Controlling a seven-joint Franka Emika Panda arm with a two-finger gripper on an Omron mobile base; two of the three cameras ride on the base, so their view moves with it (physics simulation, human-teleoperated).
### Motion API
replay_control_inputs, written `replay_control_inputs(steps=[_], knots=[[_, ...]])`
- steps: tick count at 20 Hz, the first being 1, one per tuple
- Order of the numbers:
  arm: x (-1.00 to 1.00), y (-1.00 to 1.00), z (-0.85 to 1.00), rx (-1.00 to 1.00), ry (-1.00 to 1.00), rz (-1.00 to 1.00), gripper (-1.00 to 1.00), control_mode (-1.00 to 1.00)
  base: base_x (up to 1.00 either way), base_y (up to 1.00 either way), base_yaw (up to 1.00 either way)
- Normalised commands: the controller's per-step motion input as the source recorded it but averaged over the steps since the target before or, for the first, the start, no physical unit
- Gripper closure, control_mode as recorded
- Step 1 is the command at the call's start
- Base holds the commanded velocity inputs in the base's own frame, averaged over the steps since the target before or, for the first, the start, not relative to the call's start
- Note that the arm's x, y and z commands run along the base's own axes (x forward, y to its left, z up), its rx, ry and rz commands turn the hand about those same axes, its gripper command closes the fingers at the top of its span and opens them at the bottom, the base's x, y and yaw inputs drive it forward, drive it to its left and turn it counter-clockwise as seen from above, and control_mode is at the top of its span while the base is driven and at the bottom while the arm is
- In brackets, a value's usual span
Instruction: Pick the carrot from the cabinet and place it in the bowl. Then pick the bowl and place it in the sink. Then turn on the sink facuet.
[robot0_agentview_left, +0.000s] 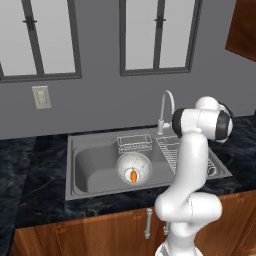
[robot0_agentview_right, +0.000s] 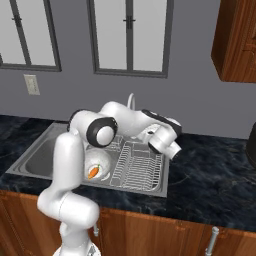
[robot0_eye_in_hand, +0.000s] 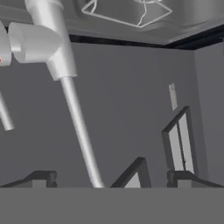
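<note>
Sink (robot0_agentview_left: 95, 172) holds bowl (robot0_agentview_left: 131, 161) with carrot (robot0_agentview_left: 133, 176).

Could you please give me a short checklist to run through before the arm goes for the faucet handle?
1. Carrot lies in the bowl: ok.
2. Bowl sits inside the sink, in the basin and not on the drainer side: ok.
3. Gripper carries nothing away from the sink: cannot tell, since its fingertips are not clear in the right base view.
4. Hand is near the faucet: ok, the hand view looks closely at the spout and its base.
5. Fingers lined up on the small lever: cannot tell.
6. Water already running: cannot tell, though no stream is visible at the spout.
</note>
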Motion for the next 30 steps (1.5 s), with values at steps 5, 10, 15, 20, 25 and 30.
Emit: replay_control_inputs(steps=[5,10,15,20,25,30], knots=[[0.41,0.00,-0.08,0.00,0.06,-0.04,-1.00,-1.00,0.00,0.00,0.00],[0.43,0.00,-0.30,0.00,0.10,-0.04,-1.00,-1.00,0.00,0.00,0.00],[0.38,0.00,-0.25,0.00,0.08,-0.05,-1.00,-1.00,0.00,0.00,0.00],[0.28,0.00,-0.04,0.00,0.03,-0.06,-1.00,-1.00,0.00,0.00,0.00],[0.25,0.00,-0.05,0.00,0.00,-0.06,-1.00,-1.00,0.00,0.00,0.00],[0.21,0.00,-0.21,0.00,0.00,-0.05,-1.00,-1.00,0.00,0.00,0.00]])
